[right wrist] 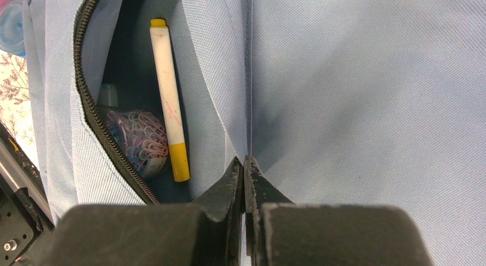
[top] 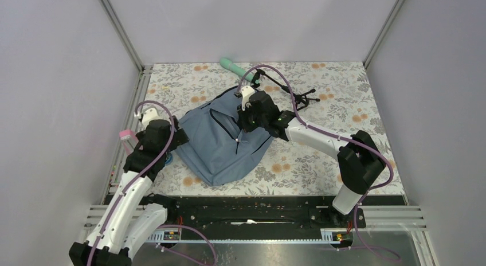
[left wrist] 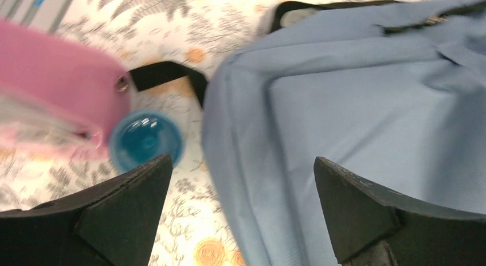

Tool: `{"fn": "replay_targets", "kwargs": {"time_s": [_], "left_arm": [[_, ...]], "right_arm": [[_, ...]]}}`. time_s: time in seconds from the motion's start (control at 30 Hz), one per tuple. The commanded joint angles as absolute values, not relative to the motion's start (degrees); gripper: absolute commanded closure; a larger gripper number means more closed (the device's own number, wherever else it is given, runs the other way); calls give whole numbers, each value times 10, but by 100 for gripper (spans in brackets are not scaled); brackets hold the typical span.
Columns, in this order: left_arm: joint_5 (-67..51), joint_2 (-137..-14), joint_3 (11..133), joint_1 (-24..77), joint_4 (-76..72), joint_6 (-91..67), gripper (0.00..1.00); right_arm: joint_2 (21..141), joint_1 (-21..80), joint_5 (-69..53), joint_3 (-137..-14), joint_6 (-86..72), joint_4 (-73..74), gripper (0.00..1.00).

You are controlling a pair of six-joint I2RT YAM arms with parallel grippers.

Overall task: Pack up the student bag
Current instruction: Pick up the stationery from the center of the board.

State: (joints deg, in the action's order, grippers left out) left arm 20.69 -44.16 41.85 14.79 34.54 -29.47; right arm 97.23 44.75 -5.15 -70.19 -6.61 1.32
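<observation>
Mid-table on the flowered cloth (top: 338, 100), the student bag (top: 220, 148) lies flat between pale walls. My right gripper (right wrist: 245, 169) is pinched shut on a fold of its fabric; only that wrist view shows the open pocket holding a white-and-yellow marker (right wrist: 166, 94) and paper clips (right wrist: 140, 140). My left gripper (left wrist: 243, 188) gapes wide, holding nothing, near a pink object (left wrist: 57, 88) and a round blue lid (left wrist: 146, 139)

Slate-blue student bag (top: 223, 145), lying flat on the floral table, pocket unzipped
</observation>
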Motion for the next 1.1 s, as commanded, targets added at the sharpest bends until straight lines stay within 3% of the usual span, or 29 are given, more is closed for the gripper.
{"fn": "replay_targets", "kwargs": {"time_s": [0.0,0.27,0.63,1.07], "left_arm": [[301,-420,406,115,412,-402,1],[333,-446,379,46,434,-444,1],[189,-491,324,-33,296,-396,1],[189,-552,308,-46,244,-399,5]], "right_arm": [[945,446,-41,-702,-74,-18,100],[943,440,-51,-702,-82,-18,100],[942,437,-67,-700,-91,-18,100],[939,437,-95,-703,-105,-23,100]]}}
